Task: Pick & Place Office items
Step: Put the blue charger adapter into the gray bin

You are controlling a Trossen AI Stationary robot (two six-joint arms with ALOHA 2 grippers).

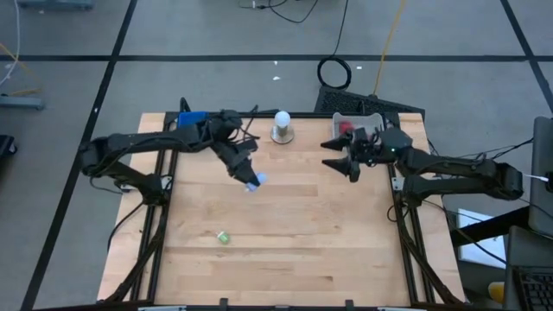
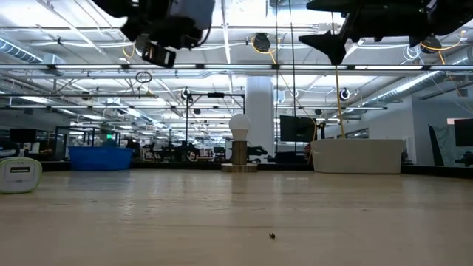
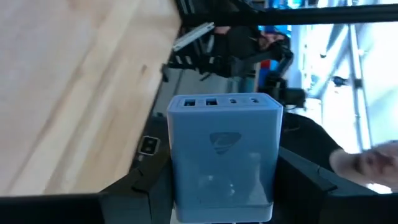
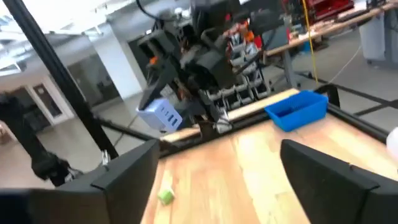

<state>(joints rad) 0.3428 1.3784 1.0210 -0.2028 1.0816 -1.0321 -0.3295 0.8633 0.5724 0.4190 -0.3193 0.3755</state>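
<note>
My left gripper hangs over the middle of the table, shut on a light-blue block that has a row of ports on its end face. The right wrist view shows that block in the air. My right gripper is open and holds nothing; it hovers right of the table's middle, near the grey tray. A small green bit lies on the wood toward the near edge and also shows as the green bit. Other pieces are visible in the grey tray. My left gripper pinches the light-blue block by its two opposite side faces, one finger on each side. The ported end face sticks out past the fingertips. The fingers slant down from the table's far left. The block is lifted clear of the table.
A white ball on a round base stands at the far middle. A blue tray sits at the far left corner, and the grey tray at the far right holds red pieces. Bare wood lies toward the near edge.
</note>
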